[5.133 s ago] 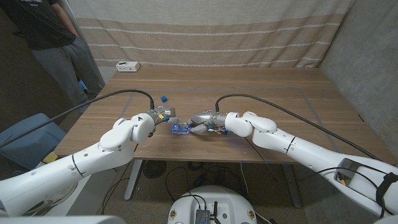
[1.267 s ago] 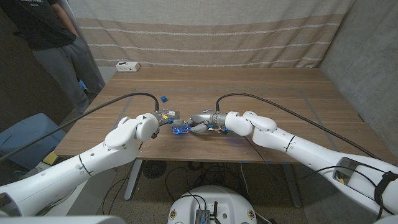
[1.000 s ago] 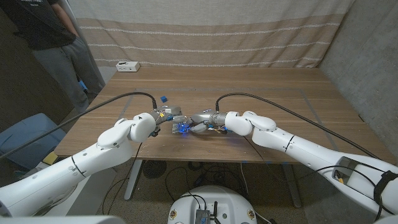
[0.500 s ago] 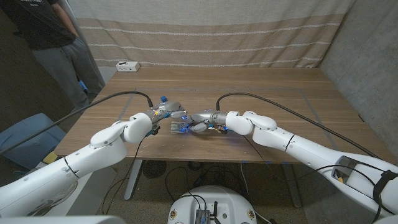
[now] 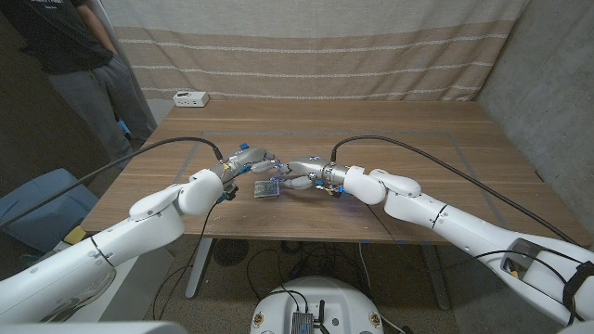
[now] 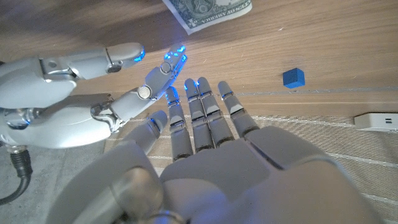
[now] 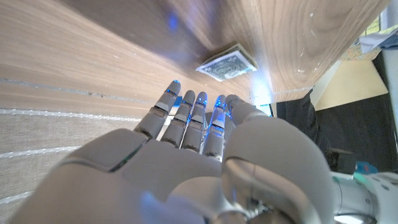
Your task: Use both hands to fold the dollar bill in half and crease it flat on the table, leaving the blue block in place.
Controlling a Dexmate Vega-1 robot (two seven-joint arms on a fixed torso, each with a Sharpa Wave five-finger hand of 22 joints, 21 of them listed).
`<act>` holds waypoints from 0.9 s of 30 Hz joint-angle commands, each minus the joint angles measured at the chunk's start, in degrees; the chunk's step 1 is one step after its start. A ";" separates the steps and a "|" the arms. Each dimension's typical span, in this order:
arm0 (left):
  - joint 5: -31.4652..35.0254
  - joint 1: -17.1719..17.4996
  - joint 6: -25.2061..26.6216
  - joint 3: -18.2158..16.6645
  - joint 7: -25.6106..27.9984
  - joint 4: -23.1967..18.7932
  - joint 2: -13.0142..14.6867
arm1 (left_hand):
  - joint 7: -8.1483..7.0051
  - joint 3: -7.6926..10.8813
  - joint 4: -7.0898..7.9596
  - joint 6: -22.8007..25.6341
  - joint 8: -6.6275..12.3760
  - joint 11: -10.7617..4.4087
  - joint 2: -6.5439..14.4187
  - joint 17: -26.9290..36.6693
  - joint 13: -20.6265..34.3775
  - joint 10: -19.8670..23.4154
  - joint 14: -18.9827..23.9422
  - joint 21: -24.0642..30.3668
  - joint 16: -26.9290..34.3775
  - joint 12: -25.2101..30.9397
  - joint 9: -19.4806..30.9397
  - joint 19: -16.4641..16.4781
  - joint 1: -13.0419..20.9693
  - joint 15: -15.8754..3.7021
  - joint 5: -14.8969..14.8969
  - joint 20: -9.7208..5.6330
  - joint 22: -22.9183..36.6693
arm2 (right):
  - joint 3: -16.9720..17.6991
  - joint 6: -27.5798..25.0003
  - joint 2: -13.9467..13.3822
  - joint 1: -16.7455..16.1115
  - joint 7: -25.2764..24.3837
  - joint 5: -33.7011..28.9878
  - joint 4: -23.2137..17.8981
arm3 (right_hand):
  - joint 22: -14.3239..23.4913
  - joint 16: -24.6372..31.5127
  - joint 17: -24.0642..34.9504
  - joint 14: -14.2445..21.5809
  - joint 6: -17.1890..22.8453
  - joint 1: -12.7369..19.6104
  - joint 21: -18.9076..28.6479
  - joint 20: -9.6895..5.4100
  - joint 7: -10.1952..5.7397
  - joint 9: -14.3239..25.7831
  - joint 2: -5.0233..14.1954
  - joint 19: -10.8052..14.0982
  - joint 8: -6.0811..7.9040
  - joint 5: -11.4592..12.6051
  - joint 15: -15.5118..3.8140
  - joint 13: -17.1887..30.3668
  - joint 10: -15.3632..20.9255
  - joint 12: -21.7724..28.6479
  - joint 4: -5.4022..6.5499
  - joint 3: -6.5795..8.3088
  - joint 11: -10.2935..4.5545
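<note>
From the head view, the folded bill (image 5: 267,188) lies on the wooden surface (image 5: 399,148) near its front edge, just in front of where the two hands meet. The left hand (image 5: 251,161) and right hand (image 5: 295,171) hang close together just behind the bill, fingers spread and holding nothing. The blue block (image 5: 243,147) sits just behind the left hand, apart from the bill. A small white box (image 5: 191,98) rests at the far left corner, and a person (image 5: 79,56) stands beside the surface on that side.

The left wrist view shows what the head view blurs: the left hand's fingers (image 6: 199,115) stretch out straight and apart, empty, with the right hand (image 6: 93,93) beside them, its fingers loosely parted. The bill (image 6: 208,11) lies free on the wood beyond the fingertips, touched by neither hand. The block (image 6: 293,77) stands alone, well off to the side, and the white box (image 6: 376,121) shows past it.

The right wrist view gives the right hand's fingers (image 7: 193,118) extended and released, the bill (image 7: 225,64) lying flat beyond them near the surface's edge.
</note>
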 commanded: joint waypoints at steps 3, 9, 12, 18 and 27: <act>-11.98 4.50 -13.21 -4.70 7.90 6.33 -3.50 | -1.14 0.02 -0.65 -5.45 -0.70 0.58 -0.89 -1.43 -0.40 -4.98 -3.59 0.08 -1.96 -2.73 -0.47 -1.20 -0.39 0.59 0.15 0.06 -0.13 | 3.88 3.57 0.51 -2.37 -7.26 3.81 2.26 | 0.01 -0.29 0.23 -1.27 -1.46 -0.88 -0.03 0.03 -0.16 0.11 -0.35 -0.47 0.10 -0.20 -2.70 0.18 -1.63 -0.13 0.31 -0.75 -0.20; -15.56 5.46 -18.55 -5.71 9.66 9.11 -5.59 | -2.40 -0.20 -1.08 -12.57 -1.01 0.39 -1.14 -3.34 -1.61 -8.78 -7.72 -0.35 -3.54 -5.33 -1.58 -2.65 -1.28 0.70 -0.31 -0.82 -0.57 | 5.23 4.60 1.29 -2.69 -6.55 8.90 4.44 | 0.01 -0.50 0.38 -1.99 -2.36 -2.14 -0.16 0.02 -0.06 0.12 -0.42 -0.85 0.13 -0.37 -2.22 0.19 -2.31 0.00 1.15 -1.66 0.22; -16.89 5.64 -20.59 -5.90 10.00 10.29 -6.49 | -2.61 -0.21 -1.27 -14.25 -0.85 0.48 -1.26 -4.09 -2.08 -10.17 -9.11 -0.54 -3.86 -6.19 -2.06 -3.12 -1.55 0.60 -0.53 -1.37 -0.76 | 5.88 5.20 1.63 -2.87 -6.04 11.57 5.57 | 0.01 -0.60 0.41 -2.30 -2.81 -2.52 -0.17 -0.03 0.17 0.11 -0.40 -0.89 0.14 -0.38 -2.15 0.19 -2.72 0.00 1.35 -1.97 0.63; -19.32 5.62 -24.38 -6.08 10.08 12.61 -8.24 | -3.46 -0.65 -0.99 -17.26 -0.89 0.55 -1.40 -5.07 -2.90 -12.30 -11.47 -0.93 -4.13 -7.40 -2.88 -4.05 -2.47 0.92 -1.11 -2.20 -1.03 | 7.08 5.32 1.97 -3.54 -5.81 15.28 6.77 | 0.01 -0.74 0.43 -2.69 -3.37 -2.84 -0.22 -0.13 0.48 0.11 -0.34 -1.04 0.15 -0.37 -2.02 0.19 -3.07 0.07 1.46 -2.26 1.03; -18.96 5.70 -31.47 -6.20 13.55 16.58 -12.10 | -7.33 -4.63 0.43 -27.54 -0.98 -1.27 -3.69 -7.74 -6.50 -20.54 -18.87 -2.57 -4.28 -9.34 -5.71 -6.98 -7.01 0.41 -5.07 -4.00 -1.84 | 9.01 2.72 2.10 -4.96 -6.36 19.45 6.85 | 0.00 -1.86 0.14 -4.80 -6.41 -5.28 -0.76 1.79 0.90 0.08 -1.68 -2.78 0.00 -0.52 -0.68 0.17 -6.06 -0.15 2.21 -4.26 1.74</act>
